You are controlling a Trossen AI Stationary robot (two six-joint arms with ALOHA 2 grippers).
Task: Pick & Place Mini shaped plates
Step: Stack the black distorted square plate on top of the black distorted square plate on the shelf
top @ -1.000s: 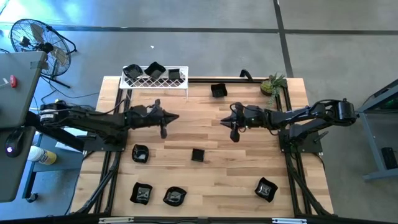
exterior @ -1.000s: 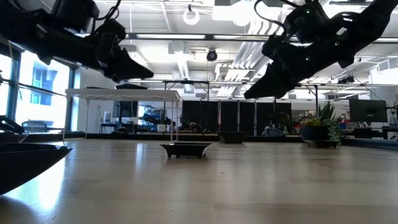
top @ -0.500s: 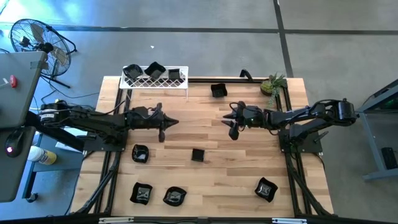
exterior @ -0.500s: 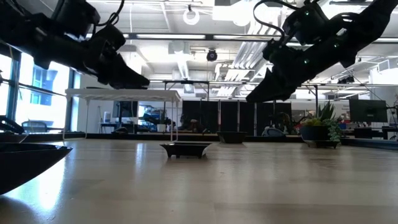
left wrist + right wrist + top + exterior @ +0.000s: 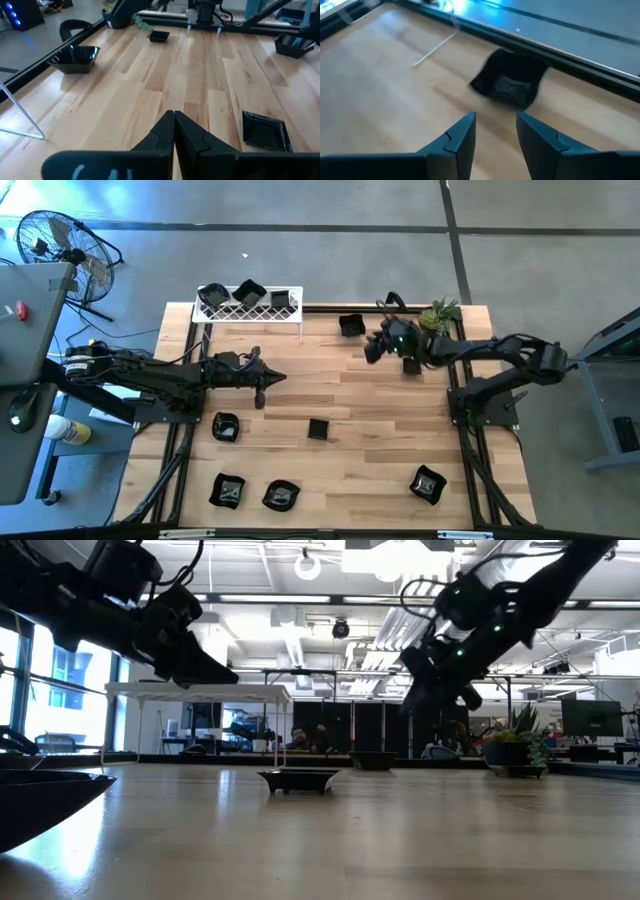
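Along the near edge of the worktop [image 5: 380, 430] three small black plates lie in a loose row: one at the near left [image 5: 227, 491], one beside it [image 5: 281, 496], and one well apart at the near right [image 5: 428, 484]. Farther in, a square plate [image 5: 318, 429] sits near the middle with another plate [image 5: 226, 426] to its left. Above that, the left gripper [image 5: 262, 384] hangs over the left half of the worktop with its fingers [image 5: 192, 135] pressed together and nothing between them. On the far right, the right gripper [image 5: 372, 348] hovers just beside a plate [image 5: 351, 325] that rests close to the back rail; its fingers [image 5: 460, 137] stand spread apart and empty, pointing at that plate [image 5: 509, 80]. A small potted plant [image 5: 438, 314] stands in the far right corner. At the far left a white wire rack [image 5: 250, 308] carries three more plates: one at its left end [image 5: 212, 295], one in the middle [image 5: 248, 291] and one at its right end [image 5: 281, 301]
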